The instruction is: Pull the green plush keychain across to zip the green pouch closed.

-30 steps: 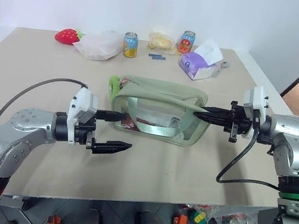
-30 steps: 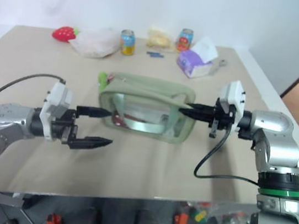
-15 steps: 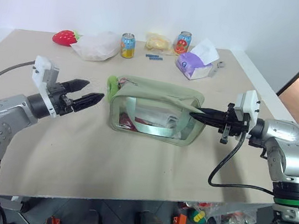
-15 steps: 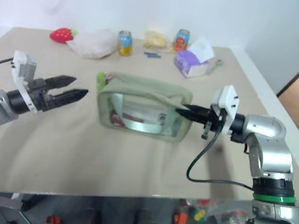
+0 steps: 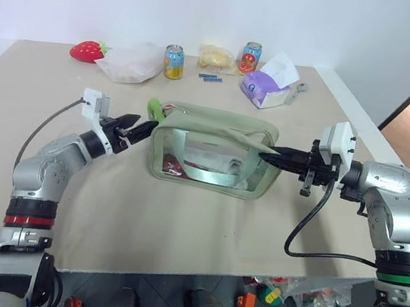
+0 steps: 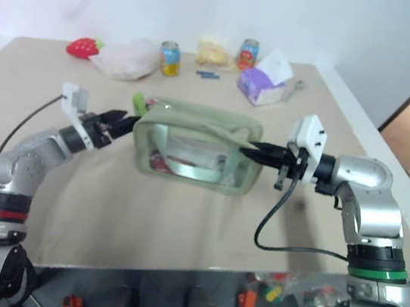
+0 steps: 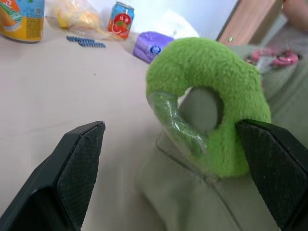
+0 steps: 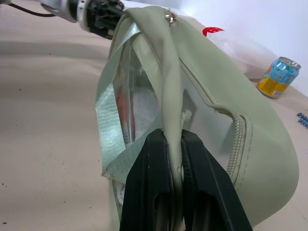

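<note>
Left hand (image 7: 173,168) open, straddling green plush keychain (image 7: 211,101) (untouched); right hand (image 8: 172,192) clamps green pouch (image 5: 213,151) top rim.

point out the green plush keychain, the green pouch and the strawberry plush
green plush keychain (image 7: 226,86), left wrist view, top of fuzzy ring
green pouch (image 5: 212,158), left eye view, clear front window
strawberry plush (image 5: 87,51), left eye view, red body

Pouch (image 5: 213,151) mid-table; keychain (image 5: 152,109) at its L end; cans (image 5: 174,61) behind.
</note>
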Available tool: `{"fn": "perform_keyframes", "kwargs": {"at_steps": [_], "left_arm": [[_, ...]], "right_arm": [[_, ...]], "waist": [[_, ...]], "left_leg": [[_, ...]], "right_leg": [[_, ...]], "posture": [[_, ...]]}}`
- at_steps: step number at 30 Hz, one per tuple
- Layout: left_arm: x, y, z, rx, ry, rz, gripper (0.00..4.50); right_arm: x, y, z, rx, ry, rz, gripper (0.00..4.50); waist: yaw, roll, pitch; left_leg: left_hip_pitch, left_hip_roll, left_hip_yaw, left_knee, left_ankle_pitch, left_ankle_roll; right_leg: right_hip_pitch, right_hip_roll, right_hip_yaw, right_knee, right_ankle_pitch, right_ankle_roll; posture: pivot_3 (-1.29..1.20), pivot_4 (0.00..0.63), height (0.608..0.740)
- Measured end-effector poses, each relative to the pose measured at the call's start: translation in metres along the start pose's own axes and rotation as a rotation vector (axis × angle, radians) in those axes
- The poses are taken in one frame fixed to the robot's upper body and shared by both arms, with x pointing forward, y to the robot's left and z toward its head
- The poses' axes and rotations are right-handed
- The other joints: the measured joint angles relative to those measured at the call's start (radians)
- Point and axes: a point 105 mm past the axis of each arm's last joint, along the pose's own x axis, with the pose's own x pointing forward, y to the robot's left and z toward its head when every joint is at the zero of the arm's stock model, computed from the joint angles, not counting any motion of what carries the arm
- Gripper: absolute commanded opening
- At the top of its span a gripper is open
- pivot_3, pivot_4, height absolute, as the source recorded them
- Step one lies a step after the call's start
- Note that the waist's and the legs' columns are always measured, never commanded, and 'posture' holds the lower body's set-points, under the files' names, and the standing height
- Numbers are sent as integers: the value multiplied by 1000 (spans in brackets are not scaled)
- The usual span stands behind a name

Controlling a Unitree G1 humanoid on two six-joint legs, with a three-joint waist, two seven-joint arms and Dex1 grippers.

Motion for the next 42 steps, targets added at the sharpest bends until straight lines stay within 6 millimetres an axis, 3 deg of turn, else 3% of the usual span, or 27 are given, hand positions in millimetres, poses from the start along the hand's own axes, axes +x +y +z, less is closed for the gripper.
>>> {"fn": "perform_keyframes", "kwargs": {"at_steps": [8, 19, 25, 36, 37, 42], "left_arm": [[2, -11, 13, -134, -42, -122, 4500], [2, -22, 9, -207, -8, -211, 4500], [2, -31, 13, -177, -28, -236, 2848], [-12, -42, 24, -40, -64, -235, 2848], [-12, -43, 24, -42, -67, -238, 2306], [-11, -45, 25, -56, -79, -247, 686]], "right_arm": [[0, 1, -1, 0, 8, 1, 19], [-2, 3, -3, 1, 21, 2, 19], [-4, 4, -3, -2, 33, 3, 0], [-5, 4, -4, -5, 40, 3, 0], [-5, 4, -4, -7, 42, 3, 0], [-5, 3, -4, -11, 45, 4, 0]], "waist": [[-1, 0, 0], [-1, 0, 0], [-1, 0, 0], [0, 0, 0], [0, 0, 0], [0, 0, 0]], "left_leg": [[-1, 0, 0, 0, 0, 0], [-1, -1, -1, 0, 0, 0], [-1, -1, -1, 0, 0, 0], [-1, -1, -1, 1, 0, 0], [-1, -1, -1, 1, 0, 0], [-1, -1, -1, 1, 0, 0]], "right_leg": [[0, 0, 0, 0, 0, 0], [0, 0, 0, 0, 0, 0], [0, -1, 0, 0, 0, 0], [0, -1, 0, -1, 0, 1], [0, -1, 0, -1, 0, 1], [0, -1, 0, -1, 0, 1]], "posture": [[0, 150, 740], [0, 150, 740], [0, 150, 740], [0, 150, 740], [0, 150, 740], [0, 150, 740]]}}
